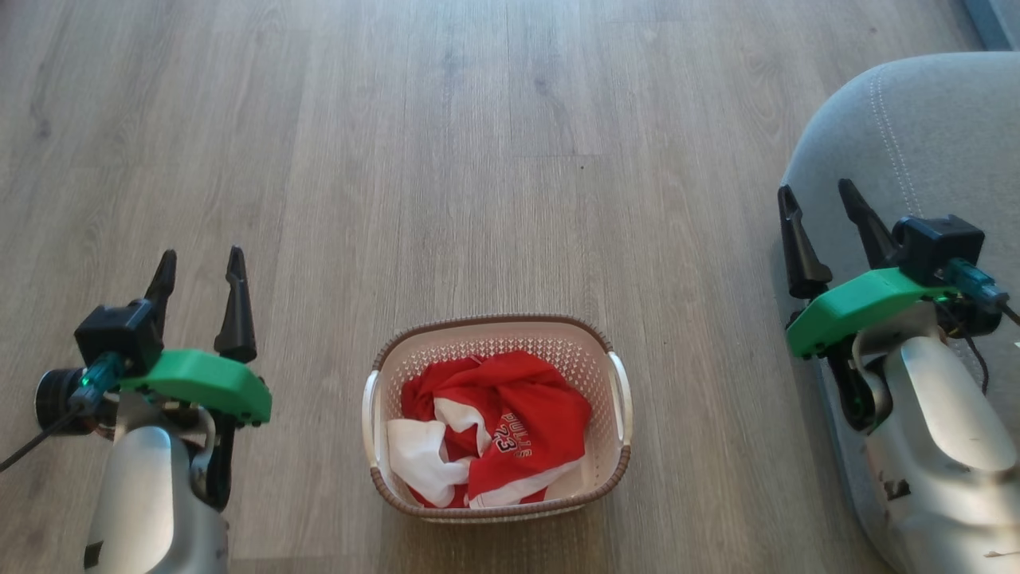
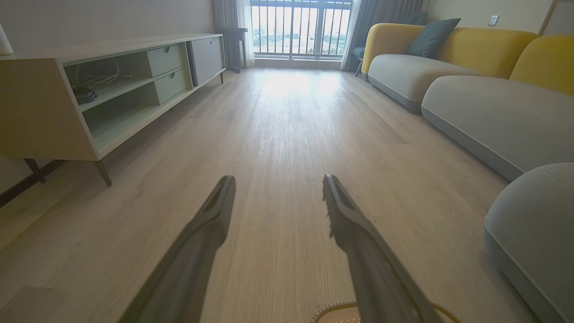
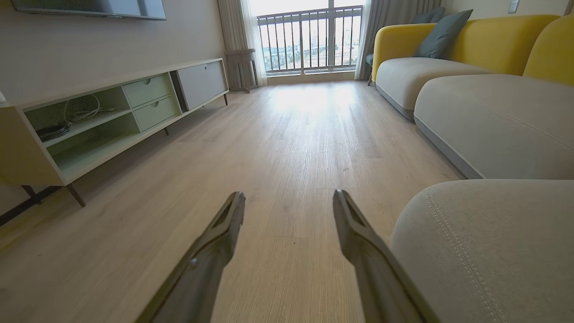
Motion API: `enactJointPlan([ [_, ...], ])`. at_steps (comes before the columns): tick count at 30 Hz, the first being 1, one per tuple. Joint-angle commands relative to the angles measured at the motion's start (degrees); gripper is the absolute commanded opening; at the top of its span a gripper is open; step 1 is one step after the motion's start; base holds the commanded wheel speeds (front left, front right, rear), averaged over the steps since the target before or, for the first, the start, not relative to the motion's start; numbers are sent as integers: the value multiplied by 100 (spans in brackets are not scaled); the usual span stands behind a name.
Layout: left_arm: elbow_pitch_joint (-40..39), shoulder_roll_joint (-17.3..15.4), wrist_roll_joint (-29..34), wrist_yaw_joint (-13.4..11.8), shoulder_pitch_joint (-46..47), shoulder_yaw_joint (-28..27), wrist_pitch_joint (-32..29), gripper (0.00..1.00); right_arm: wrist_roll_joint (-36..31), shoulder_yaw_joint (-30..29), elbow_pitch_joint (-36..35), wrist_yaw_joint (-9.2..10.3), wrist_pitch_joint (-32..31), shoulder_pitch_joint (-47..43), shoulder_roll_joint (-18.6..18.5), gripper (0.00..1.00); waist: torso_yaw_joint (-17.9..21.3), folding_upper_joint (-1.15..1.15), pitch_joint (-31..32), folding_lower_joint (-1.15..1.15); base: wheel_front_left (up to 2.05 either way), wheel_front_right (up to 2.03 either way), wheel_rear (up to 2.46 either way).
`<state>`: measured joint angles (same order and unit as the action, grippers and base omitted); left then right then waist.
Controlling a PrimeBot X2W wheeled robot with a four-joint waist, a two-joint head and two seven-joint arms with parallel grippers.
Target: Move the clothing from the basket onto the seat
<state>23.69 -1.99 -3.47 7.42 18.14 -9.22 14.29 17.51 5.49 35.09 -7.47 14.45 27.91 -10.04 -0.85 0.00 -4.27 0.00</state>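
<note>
The clothing (image 1: 526,399) lies crumpled in the basket (image 1: 498,323); the left fingers (image 1: 236,307) and right fingers (image 1: 797,239) spread wide, empty.

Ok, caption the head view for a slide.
Open left end effector and right end effector flank the basket of red and white clothing on the wood floor; grey seat at right.

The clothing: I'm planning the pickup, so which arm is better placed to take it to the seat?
Right, probably: both jaws stand open, about equally far from the clothing in the basket, but the right arm hangs beside the seat.
</note>
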Motion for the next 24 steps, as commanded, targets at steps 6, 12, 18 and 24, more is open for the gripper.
enactJointPlan([
  [6,-131,-94,61,6,245,-177,71,100,-130,-61,-206,-2,55,243,-19,100,31,0,-28,0,0,0,0],
  [12,-111,-91,19,6,201,-105,71,100,-184,-147,-336,-2,55,239,-1,100,69,0,-174,0,0,0,0],
  [18,-25,-90,-152,6,259,126,71,100,-155,-268,-662,-2,55,433,-8,100,171,0,-665,0,0,0,0],
  [24,80,-89,-510,-87,416,489,71,100,-149,-304,-1052,-2,55,697,-88,100,295,0,-1342,0,0,0,0],
])
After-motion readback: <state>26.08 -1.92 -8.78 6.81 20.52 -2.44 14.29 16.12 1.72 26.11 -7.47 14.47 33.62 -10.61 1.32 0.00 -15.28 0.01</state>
